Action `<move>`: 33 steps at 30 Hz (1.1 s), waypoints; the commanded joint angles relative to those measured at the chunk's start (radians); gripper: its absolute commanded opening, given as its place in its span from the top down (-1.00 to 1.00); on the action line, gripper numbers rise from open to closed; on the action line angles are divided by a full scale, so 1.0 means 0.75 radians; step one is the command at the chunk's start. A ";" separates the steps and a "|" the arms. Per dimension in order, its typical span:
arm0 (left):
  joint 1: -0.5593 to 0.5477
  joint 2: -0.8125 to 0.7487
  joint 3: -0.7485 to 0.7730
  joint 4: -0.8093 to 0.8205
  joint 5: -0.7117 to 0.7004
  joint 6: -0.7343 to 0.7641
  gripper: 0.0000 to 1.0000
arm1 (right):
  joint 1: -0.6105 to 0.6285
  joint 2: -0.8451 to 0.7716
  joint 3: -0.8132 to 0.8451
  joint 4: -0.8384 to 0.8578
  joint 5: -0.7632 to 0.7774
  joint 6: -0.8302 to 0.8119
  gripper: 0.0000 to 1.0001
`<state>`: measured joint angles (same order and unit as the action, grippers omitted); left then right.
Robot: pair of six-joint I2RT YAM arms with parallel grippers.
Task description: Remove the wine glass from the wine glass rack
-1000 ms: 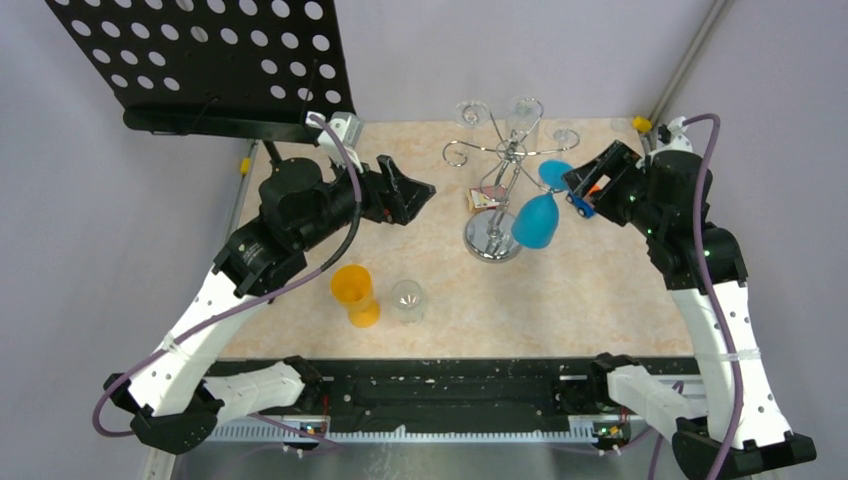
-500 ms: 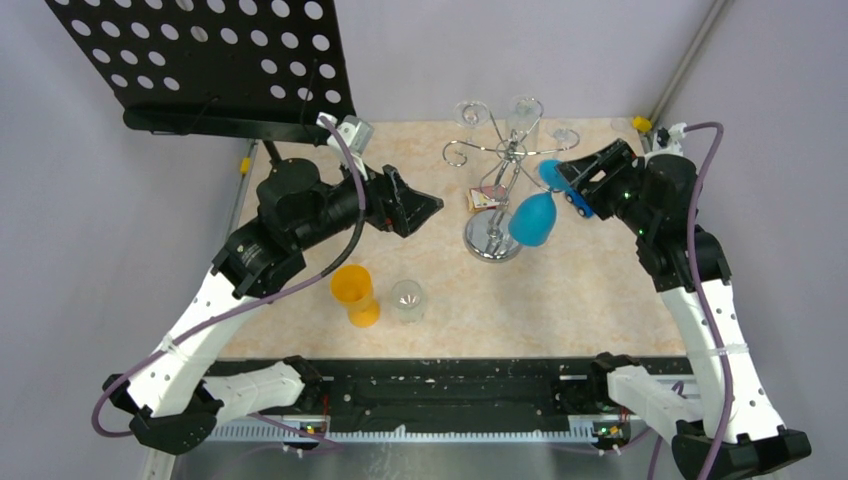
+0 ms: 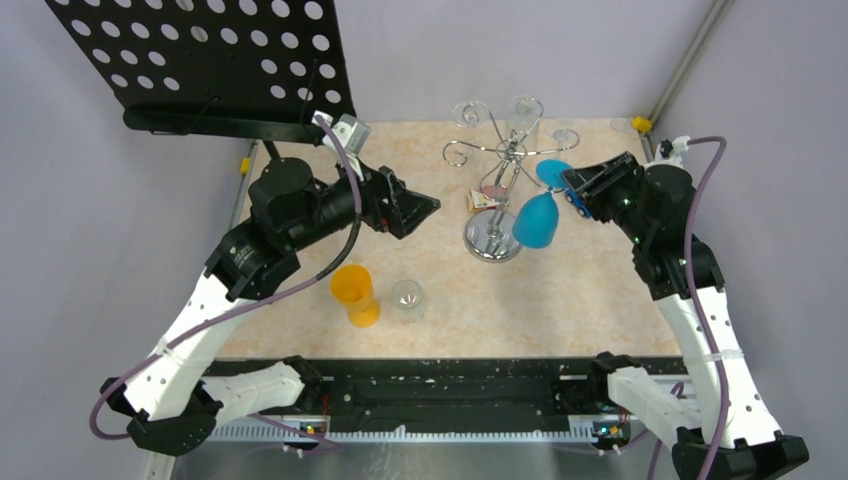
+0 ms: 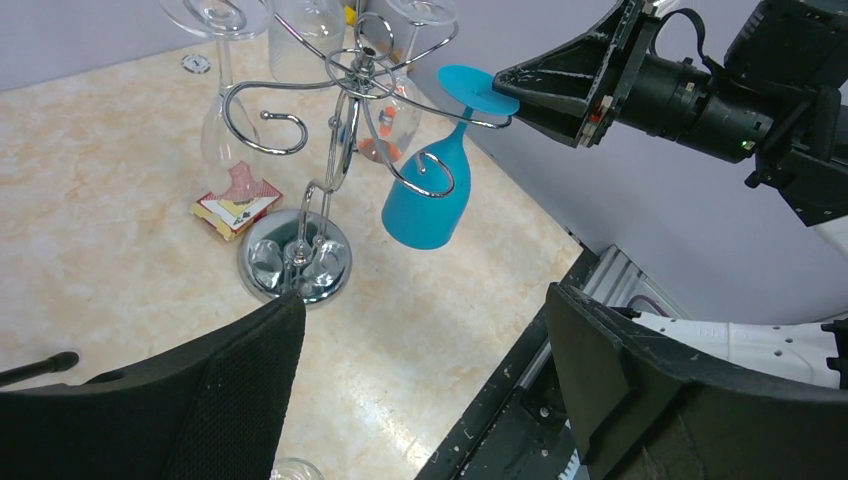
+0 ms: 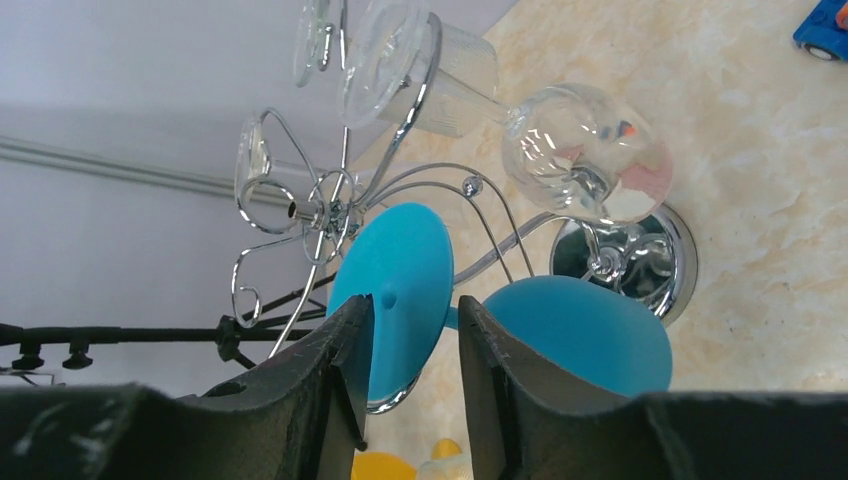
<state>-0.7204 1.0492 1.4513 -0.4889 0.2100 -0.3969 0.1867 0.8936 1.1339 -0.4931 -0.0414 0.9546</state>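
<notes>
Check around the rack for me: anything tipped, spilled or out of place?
Nothing spilled or broken. The blue wine glass hangs foot-up from the wine glass rack, as it should. Only oddities: a small card box lying by the rack's base and a blue toy car nearby.

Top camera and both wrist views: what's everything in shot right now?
rack: one, chrome, back centre.
blue wine glass: one, blue, hanging upside down on the rack, right-arm side.
clear wine glasses: at least three, clear, hanging on the rack's far arms.
card box: one, red and white, beside the rack's base.
cup: one, orange, near left of the rack.
tumbler: one, clear, beside the cup.
toy car: one, blue, right of the rack.
music stand: one, black, back left.
table: one, beige marble.
left gripper: one, black, open, left of the rack.
right gripper: one, black, jaws flanking the blue glass's foot; grip unclear.
</notes>
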 commanded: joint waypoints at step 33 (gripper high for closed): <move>0.002 -0.021 0.063 0.017 -0.019 0.048 -0.85 | -0.013 -0.144 0.051 0.032 0.068 0.186 1.00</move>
<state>-0.7204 1.0447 1.4570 -0.4946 0.1940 -0.3710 0.1864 0.8051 1.1095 -0.4828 -0.0036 1.0786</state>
